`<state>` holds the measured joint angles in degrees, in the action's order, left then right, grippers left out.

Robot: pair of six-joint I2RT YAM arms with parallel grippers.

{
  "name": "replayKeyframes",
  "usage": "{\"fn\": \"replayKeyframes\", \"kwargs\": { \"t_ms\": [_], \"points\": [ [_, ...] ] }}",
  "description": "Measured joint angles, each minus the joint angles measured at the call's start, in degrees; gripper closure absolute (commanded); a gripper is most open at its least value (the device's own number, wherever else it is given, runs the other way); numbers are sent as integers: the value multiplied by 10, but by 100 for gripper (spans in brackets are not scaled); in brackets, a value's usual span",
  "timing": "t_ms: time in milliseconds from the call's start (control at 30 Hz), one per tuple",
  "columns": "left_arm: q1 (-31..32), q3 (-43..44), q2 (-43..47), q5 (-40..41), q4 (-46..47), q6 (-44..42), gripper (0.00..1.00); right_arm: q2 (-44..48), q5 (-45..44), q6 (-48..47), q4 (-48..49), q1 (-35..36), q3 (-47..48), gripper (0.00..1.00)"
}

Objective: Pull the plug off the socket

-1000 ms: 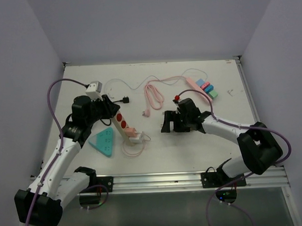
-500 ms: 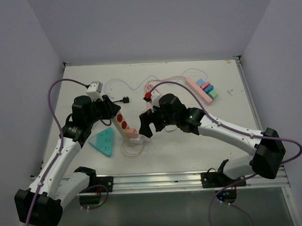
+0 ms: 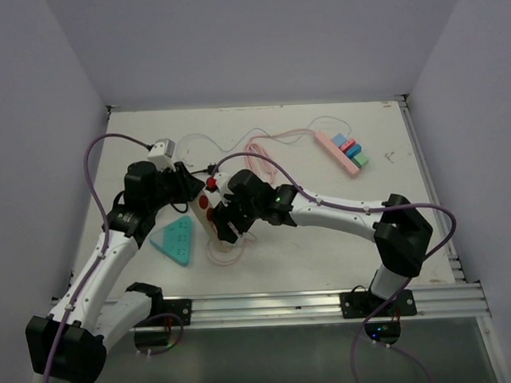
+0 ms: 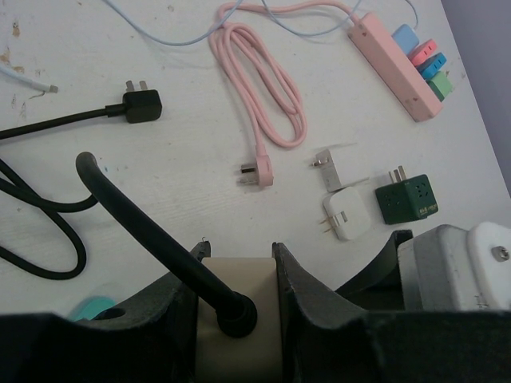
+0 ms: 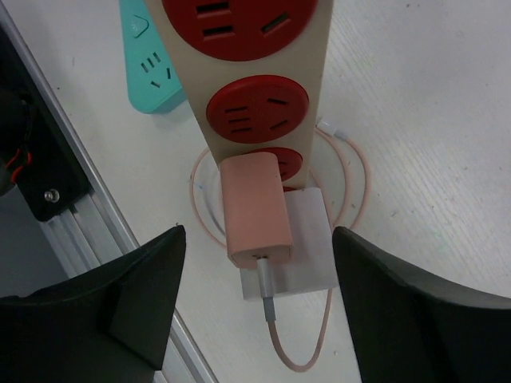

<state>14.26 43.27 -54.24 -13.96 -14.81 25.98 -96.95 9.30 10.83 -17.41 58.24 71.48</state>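
The socket is a cream strip [image 3: 207, 212] with round red outlets [image 5: 257, 113], held up slantwise over the table, left of its middle. My left gripper [image 4: 238, 254] is shut on the strip's far end [image 4: 238, 319], where a black cable [image 4: 136, 219] enters it. A pink plug [image 5: 254, 209] sits in the strip's nearest outlet, with a thin pink cord [image 5: 307, 351] looping from it. Just above that plug hangs my right gripper [image 5: 257, 239], open, one finger on each side and neither touching it. In the top view the right gripper [image 3: 227, 227] covers the plug.
A teal triangular power strip [image 3: 174, 241] lies left of the socket. Behind are a coiled pink cable [image 4: 259, 88], a loose black plug [image 4: 141, 104], a white adapter [image 4: 345, 214] and a green cube adapter [image 4: 407, 199]. A pink strip with coloured plugs [image 3: 338, 150] lies far right.
My right arm has swung left from the table's middle to just over the strip's near end. The left arm and the strip have stayed put.
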Motion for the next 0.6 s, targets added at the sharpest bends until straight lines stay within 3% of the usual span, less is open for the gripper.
{"fn": "replayKeyframes", "kwargs": {
  "t_ms": [33,133,167,233,267,400,433,533,600],
  "points": [
    [0,0,-1,0,0,0,100,-5,3,-2,0,2,3,36],
    [0,0,-2,0,1,2,100,-20,8,-8,1,7,8,65],
    [0,0,-2,0,1,3,100,-22,7,-12,1,9,9,85],
    [0,0,-3,-2,-1,4,93,-22,16,-18,2,10,9,100],
    [0,0,-3,-2,-2,4,81,-22,16,-18,3,11,9,100],
    [0,0,-3,-2,-2,5,56,-22,13,-15,4,11,8,100],
    [0,0,-2,-3,0,10,44,-22,12,-15,6,11,6,100],
    [0,-1,5,-7,1,19,25,-20,9,-7,16,12,1,100],
    [0,-3,14,-5,0,21,19,-19,7,-4,19,12,-2,100]
  ]
}}
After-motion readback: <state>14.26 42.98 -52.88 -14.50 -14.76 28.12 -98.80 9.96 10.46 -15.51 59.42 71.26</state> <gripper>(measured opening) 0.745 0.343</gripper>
